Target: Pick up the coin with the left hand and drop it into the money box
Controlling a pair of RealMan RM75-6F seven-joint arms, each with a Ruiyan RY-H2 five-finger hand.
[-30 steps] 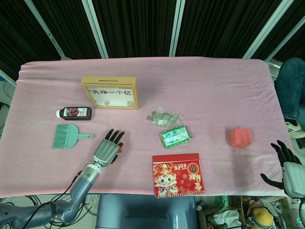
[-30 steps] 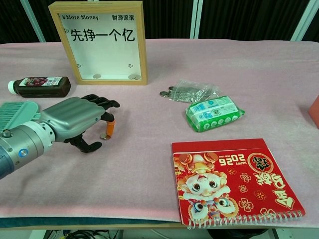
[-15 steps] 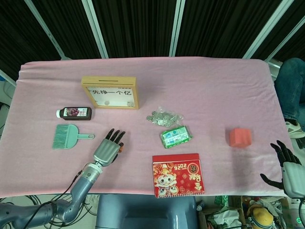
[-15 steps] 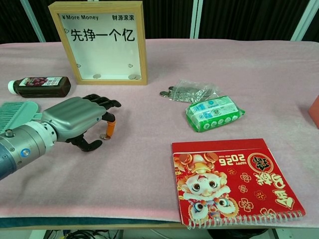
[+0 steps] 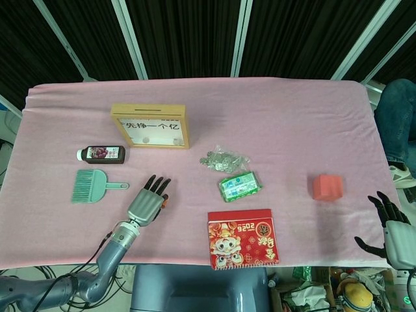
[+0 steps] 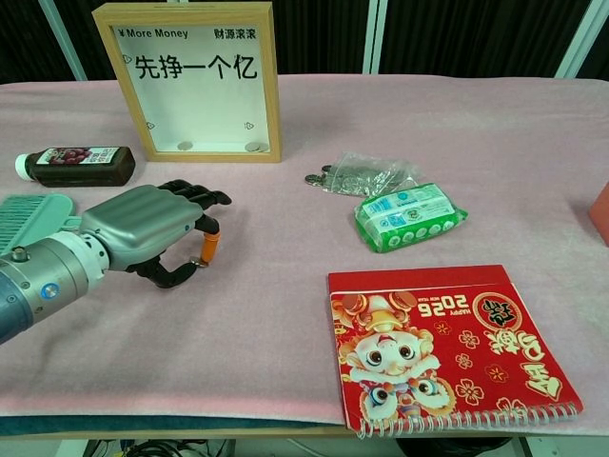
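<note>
My left hand (image 5: 146, 205) (image 6: 143, 228) lies low on the pink cloth, left of centre, fingers curled down. A small coin (image 6: 196, 261) sits under it, pinched between the thumb and the orange-tipped finger, still at cloth level. The head view hides the coin. The wooden money box (image 5: 151, 126) (image 6: 195, 81) stands upright behind the hand, slot on top, two coins visible inside at the bottom. My right hand (image 5: 390, 224) hangs off the table's right front corner, fingers spread, holding nothing.
A dark bottle (image 6: 76, 165) and a teal brush (image 6: 29, 211) lie left of the hand. A clear bag of coins (image 6: 366, 174), a green packet (image 6: 409, 216), a red calendar (image 6: 447, 343) and a red block (image 5: 327, 187) lie to the right.
The left thumb has closed in toward the orange-tipped finger, around the coin. The hand itself has barely moved. The right hand is still.
</note>
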